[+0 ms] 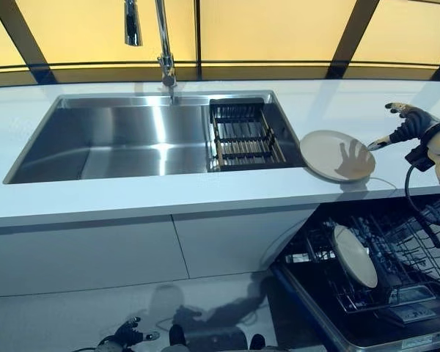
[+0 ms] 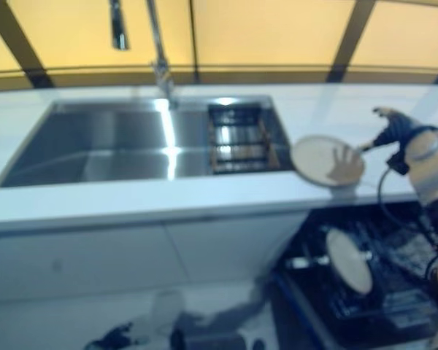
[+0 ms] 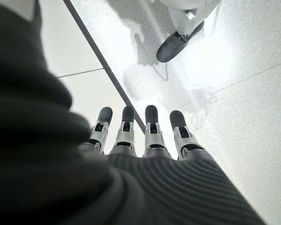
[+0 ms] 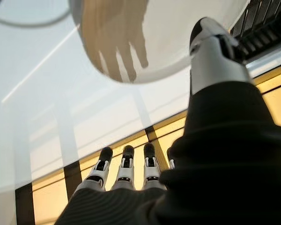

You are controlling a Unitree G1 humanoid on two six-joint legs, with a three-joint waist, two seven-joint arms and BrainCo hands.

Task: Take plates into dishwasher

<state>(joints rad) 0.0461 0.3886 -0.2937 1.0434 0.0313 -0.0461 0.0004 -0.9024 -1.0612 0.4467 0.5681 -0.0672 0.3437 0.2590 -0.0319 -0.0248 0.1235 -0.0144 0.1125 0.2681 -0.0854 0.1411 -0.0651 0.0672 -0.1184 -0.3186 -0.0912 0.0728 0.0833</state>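
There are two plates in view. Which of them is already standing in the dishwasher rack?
The lower plate, standing on edge in the dishwasher rack. The other plate lies flat on the countertop beside the sink, near the open right hand.

plate (image 1: 336, 154) on counter (image 1: 205, 192) by sink (image 1: 132, 139) | right robot hand (image 1: 411, 123) beside, fingers straight | second plate (image 1: 354, 256) upright in dishwasher rack (image 1: 396, 271)

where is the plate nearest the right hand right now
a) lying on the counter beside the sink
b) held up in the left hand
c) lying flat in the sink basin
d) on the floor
a: the plate lies on the white counter just right of the sink, with the open right hand beside it, not gripping it.
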